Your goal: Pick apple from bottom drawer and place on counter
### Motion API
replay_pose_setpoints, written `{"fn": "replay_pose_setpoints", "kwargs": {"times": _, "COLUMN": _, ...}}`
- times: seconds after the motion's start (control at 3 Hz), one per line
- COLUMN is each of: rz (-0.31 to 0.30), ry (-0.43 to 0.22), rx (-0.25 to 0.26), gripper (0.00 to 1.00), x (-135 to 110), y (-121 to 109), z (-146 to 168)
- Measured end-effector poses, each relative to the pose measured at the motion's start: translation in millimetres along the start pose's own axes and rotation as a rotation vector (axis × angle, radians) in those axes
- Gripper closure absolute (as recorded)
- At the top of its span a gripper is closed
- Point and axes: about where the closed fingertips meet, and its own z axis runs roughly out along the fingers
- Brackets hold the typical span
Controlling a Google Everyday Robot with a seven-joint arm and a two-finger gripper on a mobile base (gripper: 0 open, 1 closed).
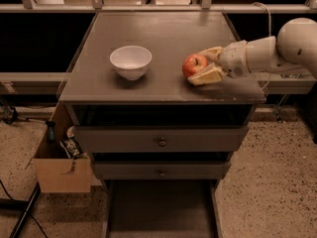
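The apple [193,64], red with yellowish patches, sits between the pale fingers [208,76] of my gripper [199,67] at the right side of the counter [163,33]. The gripper is opening around the apple, which is low on the counter top; I cannot tell whether it touches the surface. My white arm comes in from the right edge. The bottom drawer [158,212] stands pulled open below, and the part of it in view holds nothing.
A white bowl [131,61] stands on the counter left of the apple. Two upper drawers with round knobs [162,142] are closed. A cardboard box [62,172] with items in it stands on the floor to the cabinet's left. A rail runs behind the counter.
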Motion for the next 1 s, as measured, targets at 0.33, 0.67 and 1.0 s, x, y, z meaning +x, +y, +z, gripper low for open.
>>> {"fn": "replay_pose_setpoints", "kwargs": {"times": 0.33, "rz": 0.0, "ry": 0.0, "rx": 0.0, "gripper": 0.57, "x": 0.0, "y": 0.0, "z": 0.1}}
{"fn": "replay_pose_setpoints", "kwargs": {"times": 0.67, "rz": 0.0, "ry": 0.0, "rx": 0.0, "gripper": 0.28, "x": 0.0, "y": 0.0, "z": 0.1}}
{"fn": "replay_pose_setpoints", "kwargs": {"times": 1.0, "rz": 0.0, "ry": 0.0, "rx": 0.0, "gripper": 0.03, "x": 0.0, "y": 0.0, "z": 0.1}}
